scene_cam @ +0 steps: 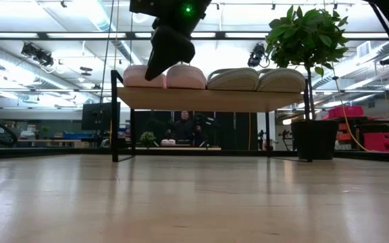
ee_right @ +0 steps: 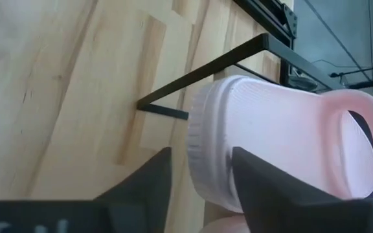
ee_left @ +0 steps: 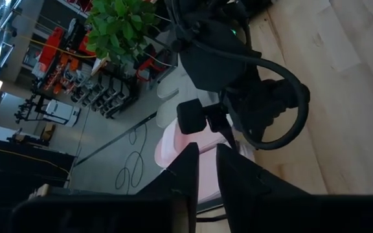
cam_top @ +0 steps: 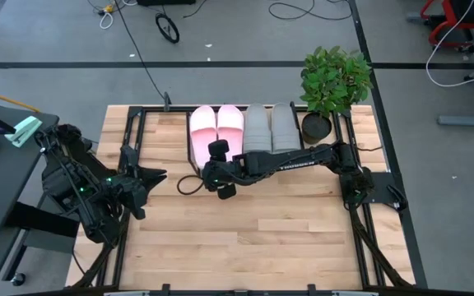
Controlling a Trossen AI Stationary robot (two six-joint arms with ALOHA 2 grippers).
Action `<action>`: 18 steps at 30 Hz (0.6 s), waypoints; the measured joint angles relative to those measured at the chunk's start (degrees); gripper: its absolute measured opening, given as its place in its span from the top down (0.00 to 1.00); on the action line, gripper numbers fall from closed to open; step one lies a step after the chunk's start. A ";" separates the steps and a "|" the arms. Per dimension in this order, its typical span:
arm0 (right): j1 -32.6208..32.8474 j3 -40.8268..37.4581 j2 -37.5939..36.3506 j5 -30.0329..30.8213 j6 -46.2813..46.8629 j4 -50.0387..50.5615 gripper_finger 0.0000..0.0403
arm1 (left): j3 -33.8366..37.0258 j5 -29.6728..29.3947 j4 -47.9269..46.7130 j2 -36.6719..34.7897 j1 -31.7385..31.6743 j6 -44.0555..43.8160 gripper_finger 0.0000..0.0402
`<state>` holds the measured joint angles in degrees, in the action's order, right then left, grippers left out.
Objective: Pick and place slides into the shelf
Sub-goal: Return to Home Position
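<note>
Right hand (cam_top: 220, 170) spread beside two pink slides (cam_top: 216, 126); two grey slides (cam_top: 271, 126); one shelf (scene_cam: 211, 98).

1. No readable text, label, brand, number or sign appears in any view: not on the sandals, the rack, the potted plant, the arms or the room behind.

Materials and finishes seen

Soft, matt, ribbed foam was seen on the pink slides (ee_right: 283, 139); thin black metal framed the shelf (scene_cam: 211, 98), topped with pale smooth wood.
</note>
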<state>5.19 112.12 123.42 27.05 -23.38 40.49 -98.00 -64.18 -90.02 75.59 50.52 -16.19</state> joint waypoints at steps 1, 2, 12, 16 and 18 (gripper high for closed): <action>0.00 0.00 0.00 0.38 -0.02 0.02 0.57 | 0.00 0.07 0.00 0.00 0.00 -0.07 0.85; 0.00 0.00 0.00 1.24 -0.06 0.05 0.55 | 0.00 0.41 0.00 0.00 0.00 -0.09 0.86; 0.79 -0.02 -2.43 5.94 -0.54 1.04 0.46 | 0.00 1.53 0.00 0.00 0.00 -1.18 0.84; 1.14 -0.02 -4.51 5.88 0.42 2.12 0.46 | 0.00 1.55 0.00 0.00 0.00 -1.22 0.85; 1.49 -0.02 -5.66 5.94 1.80 4.15 0.46 | 0.00 1.55 0.00 0.00 -0.06 -1.47 0.86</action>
<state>6.68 112.09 117.76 32.99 -21.58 44.64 -98.00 -62.63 -90.02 75.59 50.46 -17.66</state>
